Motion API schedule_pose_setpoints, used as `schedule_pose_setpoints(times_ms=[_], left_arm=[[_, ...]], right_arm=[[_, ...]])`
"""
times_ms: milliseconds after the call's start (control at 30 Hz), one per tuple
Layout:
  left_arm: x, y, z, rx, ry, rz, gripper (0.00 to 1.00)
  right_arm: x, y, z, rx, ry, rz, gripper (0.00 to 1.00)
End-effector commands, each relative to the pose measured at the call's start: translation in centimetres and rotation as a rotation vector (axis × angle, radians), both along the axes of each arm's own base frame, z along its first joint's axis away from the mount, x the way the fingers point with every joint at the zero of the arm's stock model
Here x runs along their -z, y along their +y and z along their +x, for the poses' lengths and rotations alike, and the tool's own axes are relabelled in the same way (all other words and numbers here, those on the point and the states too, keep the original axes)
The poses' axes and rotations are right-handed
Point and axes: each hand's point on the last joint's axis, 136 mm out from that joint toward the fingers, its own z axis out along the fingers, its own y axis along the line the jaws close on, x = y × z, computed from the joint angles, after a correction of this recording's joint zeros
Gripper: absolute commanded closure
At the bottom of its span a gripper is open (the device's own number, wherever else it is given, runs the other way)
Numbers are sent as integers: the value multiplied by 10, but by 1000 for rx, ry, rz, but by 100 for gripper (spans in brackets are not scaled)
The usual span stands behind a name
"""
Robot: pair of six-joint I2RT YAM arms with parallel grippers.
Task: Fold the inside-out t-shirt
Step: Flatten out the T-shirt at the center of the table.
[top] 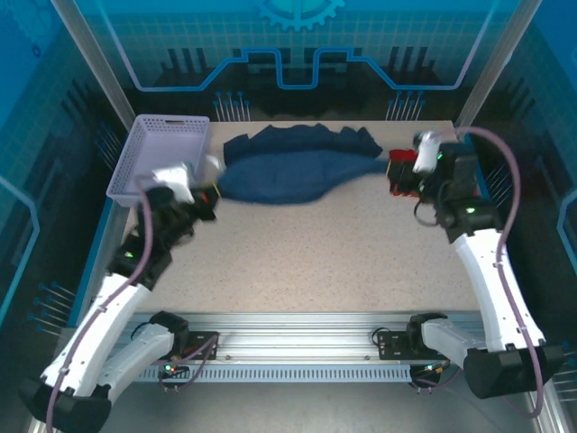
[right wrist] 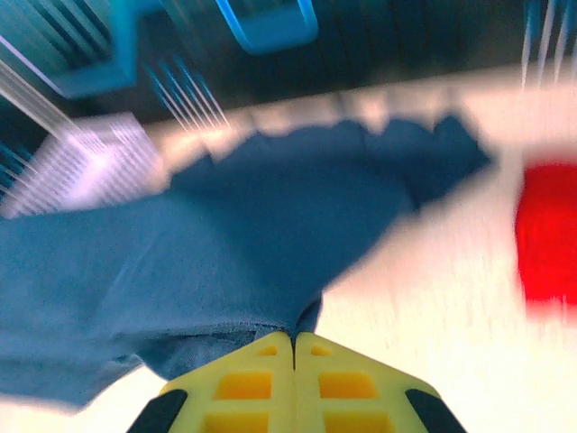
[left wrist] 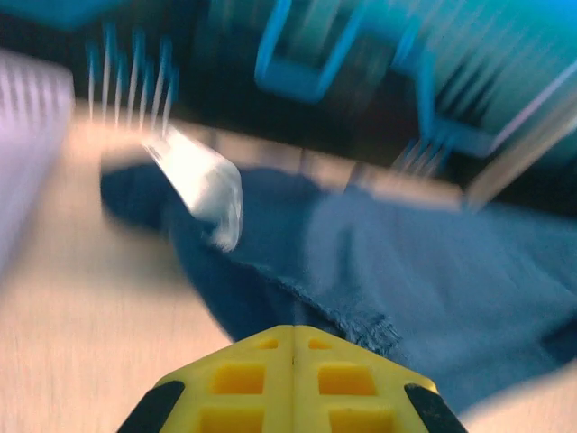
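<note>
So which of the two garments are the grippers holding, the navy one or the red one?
The dark navy t-shirt, pinched at opposite ends by the left gripper and right gripper; the red garment lies loose off to the right.

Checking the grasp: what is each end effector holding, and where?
The navy t-shirt: left end effector pinches its left edge, right end effector its stretched right tip.

lavender basket (top: 144, 149) far left, red garment (right wrist: 548, 236) right
</note>
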Motion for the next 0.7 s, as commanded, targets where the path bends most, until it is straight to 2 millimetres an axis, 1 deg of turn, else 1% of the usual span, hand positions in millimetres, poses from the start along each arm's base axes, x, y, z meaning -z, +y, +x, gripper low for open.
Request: schedule_pose_setpoints(times_ms=[0,33,67,100,133,200,267,333,400,500,533,567,633,667], left_arm=[[91,-20,-39,54,239,-84,100],[112,-25,-47,71,288,-88,100],[129,-30,-54,82,326,-82,100],[142,-32,-59,81,351,-69,100],[152,-35,-62,85,367,-62,100],[168,-40,-66,95,408,-71,92],[175,-43,-68,108,447,-56,86],[175,-45,-70,119,460,-29,70],[164,-45,-67,129,421,4,52],[143,-51,-59,161,311,71,39],[136,-57,-57,186,275,85,36],[129,-69,-54,231,236,93,35],[120,-99,-50,345,173,126,32],[119,-119,-49,418,156,160,32]], right_arm=[[62,-14,-17,81,136,26,100],[78,-15,-18,90,172,25,100],[100,-16,-19,102,219,21,100],[116,-18,-19,113,252,15,100],[128,-19,-19,121,280,8,100],[152,-23,-20,139,346,-12,100],[167,-26,-24,148,392,-26,97],[176,-27,-30,149,415,-37,93],[179,-30,-37,151,422,-56,87],[176,-33,-43,160,407,-72,72],[176,-32,-44,157,403,-72,69],[175,-32,-44,155,396,-73,65],[173,-28,-43,141,384,-68,62],[171,-25,-41,129,375,-63,61]])
